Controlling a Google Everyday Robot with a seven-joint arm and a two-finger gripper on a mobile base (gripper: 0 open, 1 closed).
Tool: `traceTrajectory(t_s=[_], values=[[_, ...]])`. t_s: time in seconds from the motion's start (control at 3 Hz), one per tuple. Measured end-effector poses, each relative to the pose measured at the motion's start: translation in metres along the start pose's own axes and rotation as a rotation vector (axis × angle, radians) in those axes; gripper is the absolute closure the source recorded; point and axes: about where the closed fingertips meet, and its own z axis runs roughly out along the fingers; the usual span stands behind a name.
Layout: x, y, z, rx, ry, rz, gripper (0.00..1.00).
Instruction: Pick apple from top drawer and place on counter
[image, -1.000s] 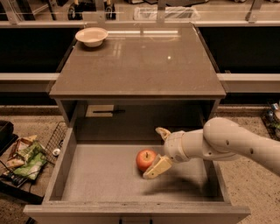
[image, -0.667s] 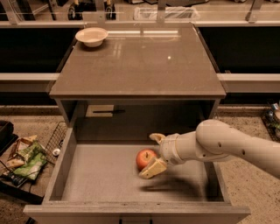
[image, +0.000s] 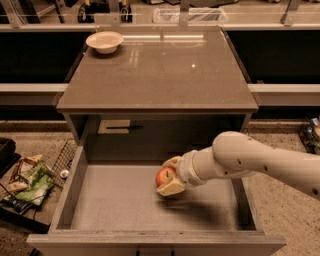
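Your top drawer (image: 115, 205) stands open beneath the surface (image: 160, 75), the arm (image: 250, 160) reaching in from its right side. Within the last second the end effector (image: 169, 176) has slid left and closed, now pinching the apple (image: 162, 176) near the drawer's middle, so lifting out comes next.

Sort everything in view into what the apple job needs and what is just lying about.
Job: apple, clasped by the gripper inside the top drawer; counter.
Lying about: cream bowl on the counter's back left corner; food packets on the floor, left of the drawer.
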Motion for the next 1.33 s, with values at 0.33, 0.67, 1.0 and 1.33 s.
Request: traceTrajectory(t_s=[0.33, 0.67, 1.0, 1.33], values=[[-0.017, -0.009, -0.029, 0.024, 0.075, -0.040, 0.93], [-0.041, -0.040, -0.101, 0.086, 0.091, -0.065, 1.00], [-0.059, -0.080, -0.171, 0.109, 0.064, -0.029, 1.00], [-0.089, -0.122, -0.197, 0.008, 0.018, 0.073, 1.00]])
